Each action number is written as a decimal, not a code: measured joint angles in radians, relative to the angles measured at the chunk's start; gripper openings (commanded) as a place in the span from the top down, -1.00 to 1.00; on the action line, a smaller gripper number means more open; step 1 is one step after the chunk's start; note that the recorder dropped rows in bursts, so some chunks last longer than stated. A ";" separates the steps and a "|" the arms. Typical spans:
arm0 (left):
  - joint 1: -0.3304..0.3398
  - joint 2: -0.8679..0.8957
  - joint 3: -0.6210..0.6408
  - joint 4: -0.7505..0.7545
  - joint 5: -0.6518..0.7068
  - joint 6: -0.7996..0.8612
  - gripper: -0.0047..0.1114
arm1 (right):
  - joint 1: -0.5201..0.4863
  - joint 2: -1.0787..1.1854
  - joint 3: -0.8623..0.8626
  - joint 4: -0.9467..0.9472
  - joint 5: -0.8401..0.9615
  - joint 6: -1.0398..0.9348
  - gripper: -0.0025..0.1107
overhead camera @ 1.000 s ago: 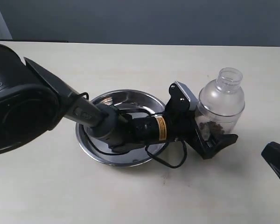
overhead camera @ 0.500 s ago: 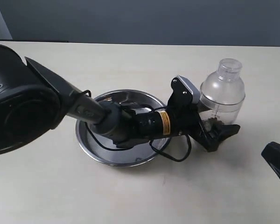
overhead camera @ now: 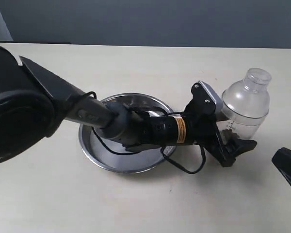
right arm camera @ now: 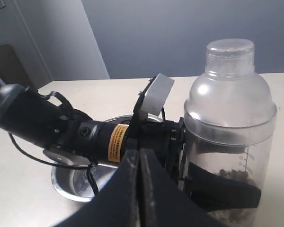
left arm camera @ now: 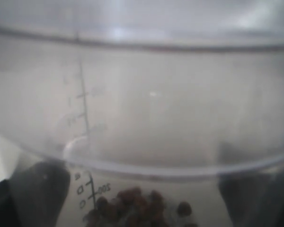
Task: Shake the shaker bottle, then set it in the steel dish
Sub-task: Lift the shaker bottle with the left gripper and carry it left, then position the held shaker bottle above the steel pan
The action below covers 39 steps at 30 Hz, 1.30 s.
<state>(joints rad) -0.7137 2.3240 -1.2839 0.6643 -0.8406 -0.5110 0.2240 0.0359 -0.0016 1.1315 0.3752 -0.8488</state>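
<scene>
Left gripper [overhead camera: 236, 138] clamps the bottle [overhead camera: 247, 99] low on its wall, jaws narrowed onto it. Bottle sits outside the dish [overhead camera: 94, 158]. Right gripper [right arm camera: 138, 158] empty, 2 fingers together.

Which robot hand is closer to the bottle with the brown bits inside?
Left. The left gripper is clamped around the shaker bottle, low on its body. The right gripper, shut, sits apart from it, holding nothing.

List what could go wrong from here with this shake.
1. The left gripper clamps the shaker bottle low on its smooth wall; hard shaking might let it slip.
2. The cable loops loose under the wrist near the steel dish rim and may snag it.
3. The right gripper sits close by; a wide swing could hit it.
</scene>
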 measured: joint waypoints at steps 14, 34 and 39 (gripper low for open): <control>0.102 -0.256 0.131 0.015 0.218 0.000 0.91 | 0.000 0.000 0.000 0.000 0.000 0.000 0.97; 0.216 -0.454 0.743 -0.352 -0.320 0.326 0.91 | 0.000 0.000 0.000 0.000 0.000 0.000 0.97; 0.214 -0.503 0.811 -0.471 -0.320 0.471 0.91 | 0.000 0.000 0.000 0.000 0.000 0.000 0.97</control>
<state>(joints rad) -0.4996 1.8213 -0.4733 0.1930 -1.1601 -0.0405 0.2240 0.0359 -0.0016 1.1315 0.3752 -0.8488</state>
